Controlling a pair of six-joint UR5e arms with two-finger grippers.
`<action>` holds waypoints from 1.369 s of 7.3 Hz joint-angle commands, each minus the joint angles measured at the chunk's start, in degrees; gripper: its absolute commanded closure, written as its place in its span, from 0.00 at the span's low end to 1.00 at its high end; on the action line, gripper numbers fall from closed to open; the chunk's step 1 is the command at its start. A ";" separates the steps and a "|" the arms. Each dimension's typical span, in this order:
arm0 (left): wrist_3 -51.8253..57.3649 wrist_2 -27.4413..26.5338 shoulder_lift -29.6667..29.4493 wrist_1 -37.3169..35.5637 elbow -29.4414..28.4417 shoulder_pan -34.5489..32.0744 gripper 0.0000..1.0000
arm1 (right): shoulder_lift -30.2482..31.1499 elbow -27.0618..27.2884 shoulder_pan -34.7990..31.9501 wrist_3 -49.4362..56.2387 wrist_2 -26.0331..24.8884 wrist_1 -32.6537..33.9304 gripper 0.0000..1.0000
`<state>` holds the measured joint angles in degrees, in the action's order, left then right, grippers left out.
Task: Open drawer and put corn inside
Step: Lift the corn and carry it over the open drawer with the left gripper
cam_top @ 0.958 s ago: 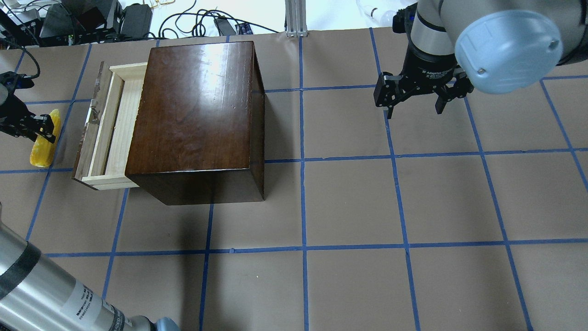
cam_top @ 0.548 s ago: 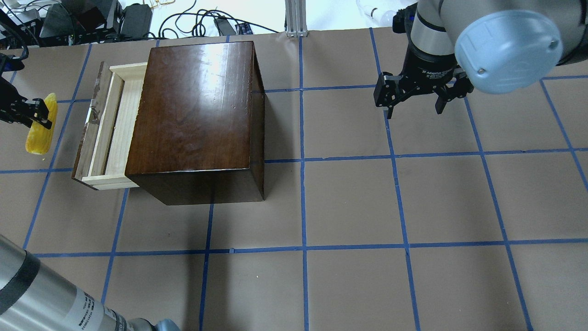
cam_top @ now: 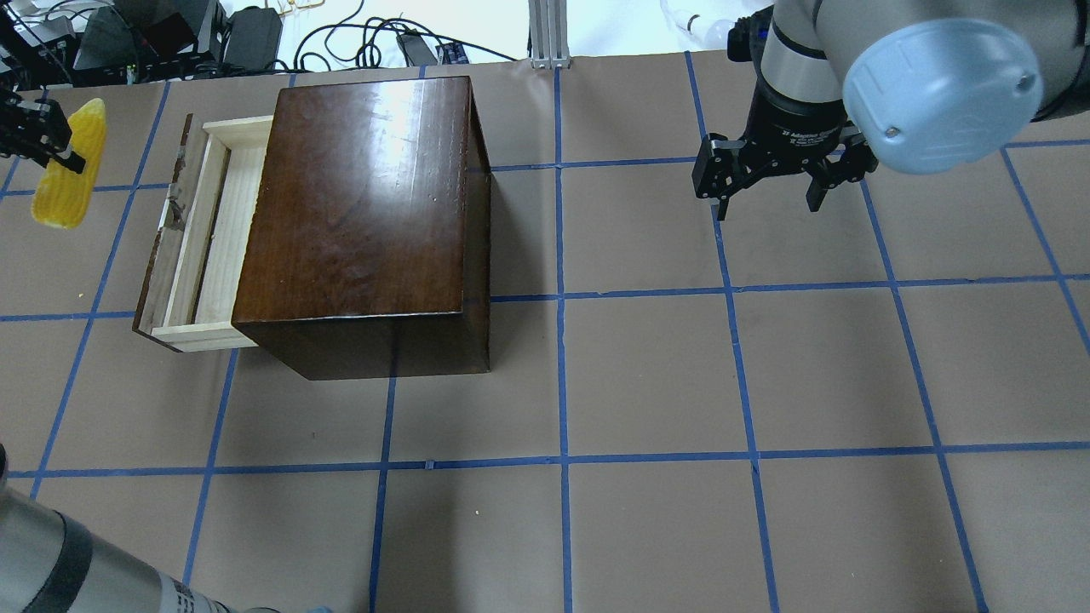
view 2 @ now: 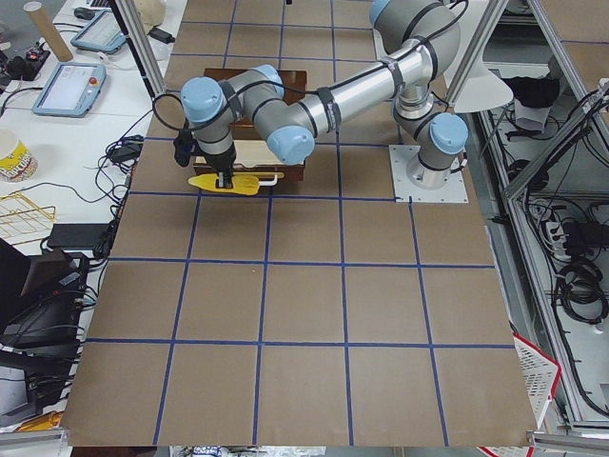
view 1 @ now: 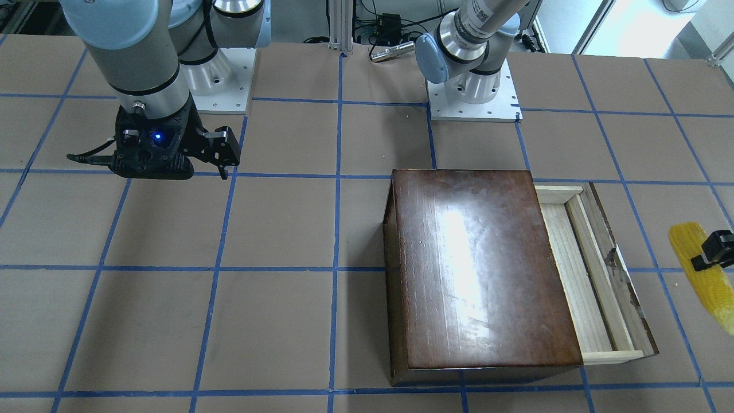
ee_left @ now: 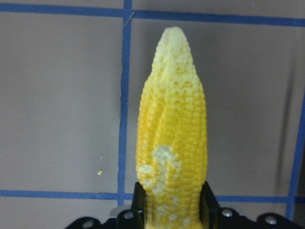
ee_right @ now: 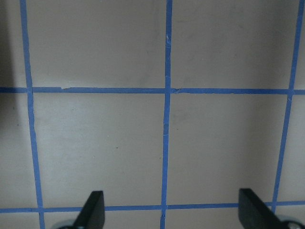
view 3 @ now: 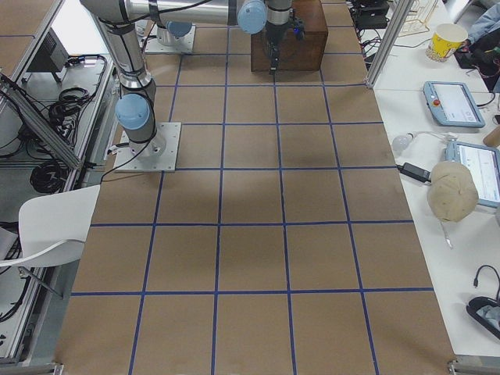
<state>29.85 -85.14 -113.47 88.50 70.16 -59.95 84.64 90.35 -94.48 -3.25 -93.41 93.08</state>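
The yellow corn (cam_top: pixel 68 176) hangs in the air left of the open drawer (cam_top: pixel 200 234). My left gripper (cam_top: pixel 58 146) is shut on it; the left wrist view shows the corn (ee_left: pixel 172 143) between the two fingers (ee_left: pixel 139 202). The corn also shows in the front view (view 1: pixel 702 269) right of the drawer (view 1: pixel 590 269). The drawer's pale wood tray sticks out of the dark-brown box (cam_top: pixel 366 213) and holds nothing. My right gripper (cam_top: pixel 771 200) is open and empty above the table, far right of the box; its fingertips (ee_right: pixel 93 210) show in the right wrist view.
Blue tape lines grid the brown table (cam_top: pixel 647 383). Cables and electronics (cam_top: pixel 153 38) lie beyond the table's far edge. An aluminium post (cam_top: pixel 549 34) stands at the back middle. My left arm's forearm (cam_top: pixel 51 562) crosses the near left corner.
My left gripper has lifted the corn off the table and carried it up and away from the robot, beside the drawer. The right arm, box and drawer have not moved.
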 commanded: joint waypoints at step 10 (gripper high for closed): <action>-12.44 0.41 -1.13 -4.39 9.64 -11.15 0.97 | 0.00 0.00 0.00 0.00 -0.10 0.00 0.00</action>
<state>17.72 -84.89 -113.93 84.62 79.33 -71.12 84.64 90.35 -94.48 -3.25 -93.45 93.11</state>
